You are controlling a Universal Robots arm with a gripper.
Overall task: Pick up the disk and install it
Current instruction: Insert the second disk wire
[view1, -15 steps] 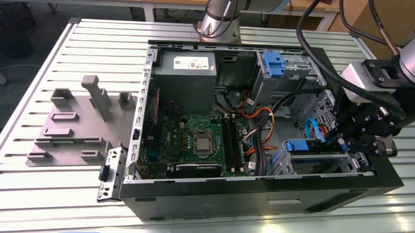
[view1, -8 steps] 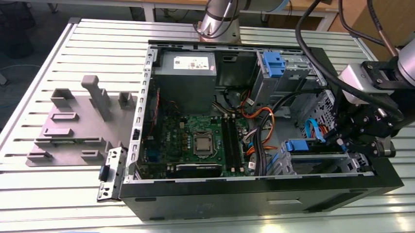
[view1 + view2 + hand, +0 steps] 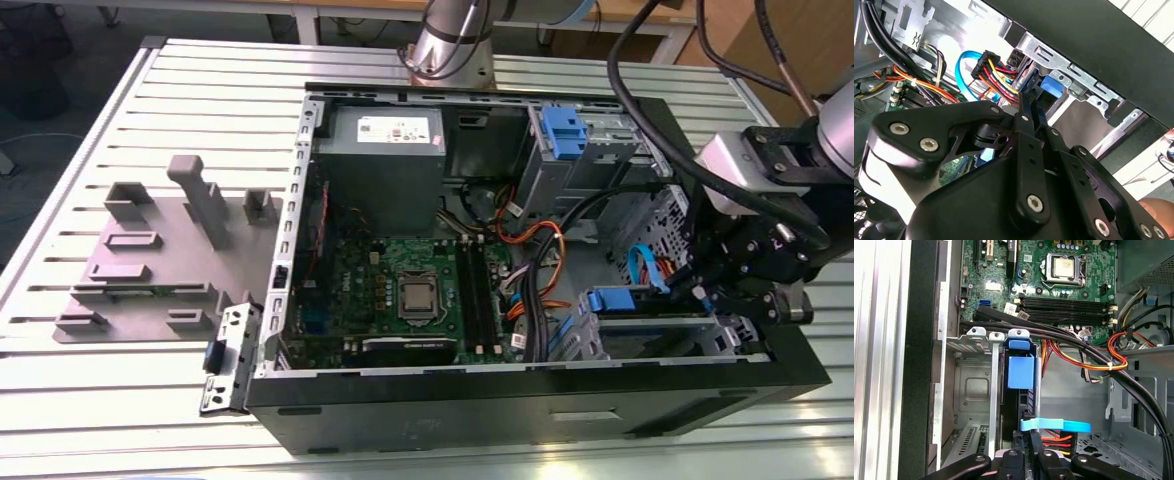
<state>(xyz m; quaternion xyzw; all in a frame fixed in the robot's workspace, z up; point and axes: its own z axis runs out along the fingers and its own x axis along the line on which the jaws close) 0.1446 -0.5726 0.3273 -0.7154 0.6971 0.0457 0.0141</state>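
Hand (image 3: 1030,442) down inside the computer case (image 3: 747,395), fingers together, thin tips pinched at the disk's (image 3: 1020,371) rear edge. Disk stands on edge in the drive cage (image 3: 974,390), directly ahead of the hand. Judged rigid, moderately heavy, shock-sensitive; grip by blue carrier.

No print on the power supply's white sticker (image 3: 388,127) is legible.
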